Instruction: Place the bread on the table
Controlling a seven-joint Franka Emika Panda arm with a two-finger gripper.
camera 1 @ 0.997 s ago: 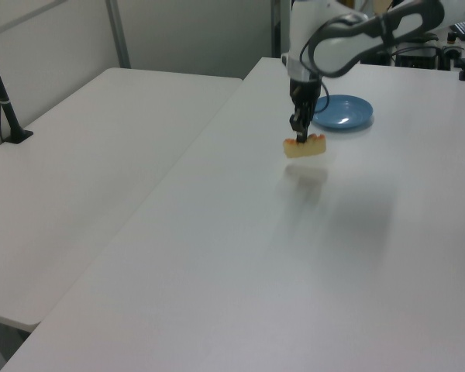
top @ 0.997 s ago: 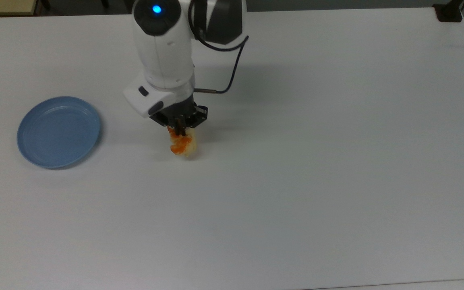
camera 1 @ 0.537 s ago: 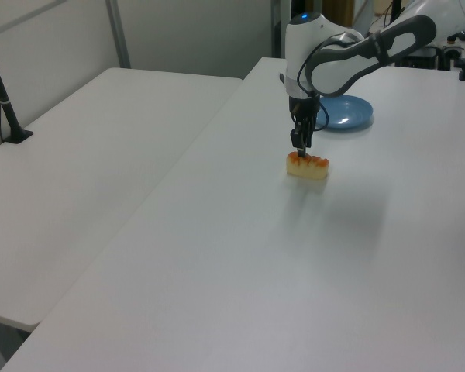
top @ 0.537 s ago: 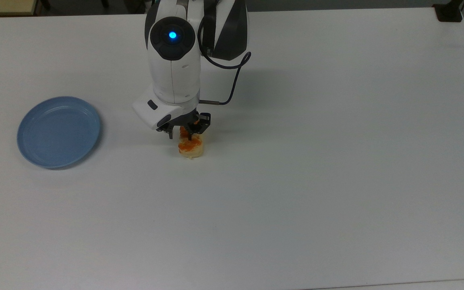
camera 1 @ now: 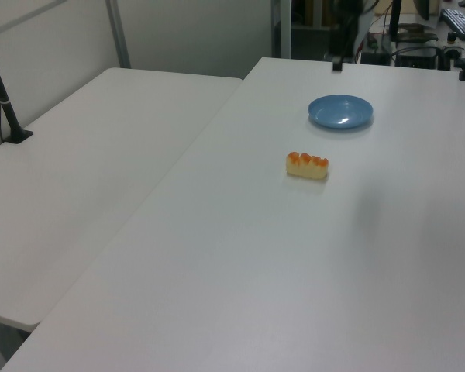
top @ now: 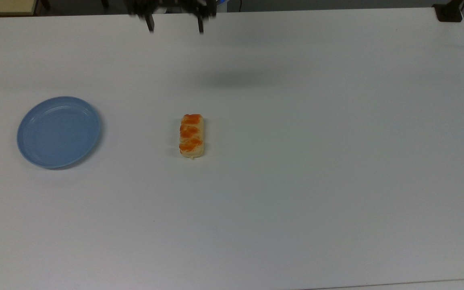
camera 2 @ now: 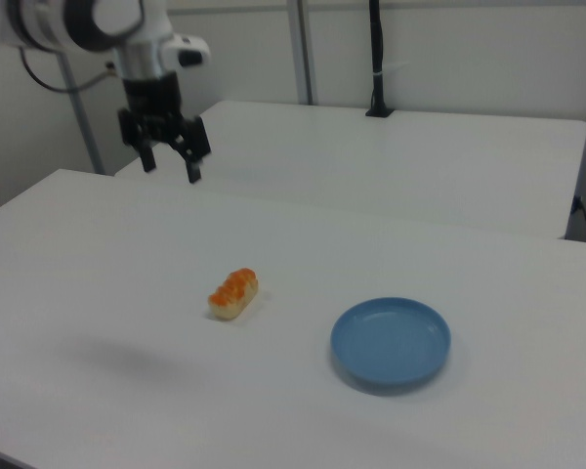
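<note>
High above the table's (top: 336, 161) far edge in the top view, I see the gripper (camera 2: 169, 164) spread open and empty. The bread (top: 191, 135) lies flat on bare tabletop, long axis running toward that edge. Well apart, the blue plate (top: 58, 131) holds nothing.

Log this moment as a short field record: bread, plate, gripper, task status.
bread: the bread lies flat on the table, orange glazed patches up, nothing touching it
plate: the blue plate sits apart from the bread, toward the top view's left, with nothing on it
gripper: the gripper is raised well above the table, fingers spread, holding nothing
task status: bread is on the table and released; placement looks done
</note>
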